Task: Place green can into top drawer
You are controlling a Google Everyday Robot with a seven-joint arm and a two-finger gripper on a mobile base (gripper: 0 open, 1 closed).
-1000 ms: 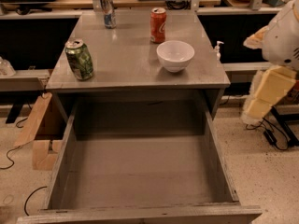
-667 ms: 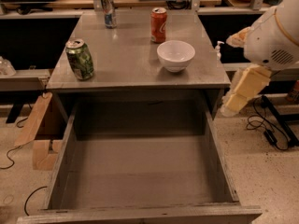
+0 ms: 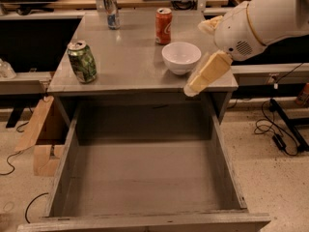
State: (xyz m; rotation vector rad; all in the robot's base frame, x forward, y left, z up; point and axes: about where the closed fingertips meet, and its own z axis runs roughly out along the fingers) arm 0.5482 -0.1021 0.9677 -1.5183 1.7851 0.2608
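Observation:
The green can [image 3: 82, 61] stands upright near the front left corner of the grey table [image 3: 130, 74]. The top drawer [image 3: 145, 178] is pulled fully out below the table and holds nothing. My gripper [image 3: 194, 57] comes in from the right on a white arm, above the table's front right corner and next to the white bowl. Its cream fingers [image 3: 208, 73] are spread apart and hold nothing. It is far to the right of the green can.
A white bowl [image 3: 181, 57] sits right of the table's centre. An orange-red can [image 3: 163, 26] and a silver-blue slim can [image 3: 111, 11] stand at the back. A cardboard box [image 3: 41, 139] lies on the floor at left, cables at right.
My arm has swung in from the right edge toward the table, and the gripper now hangs over the front right corner. The cans, bowl and drawer have not moved.

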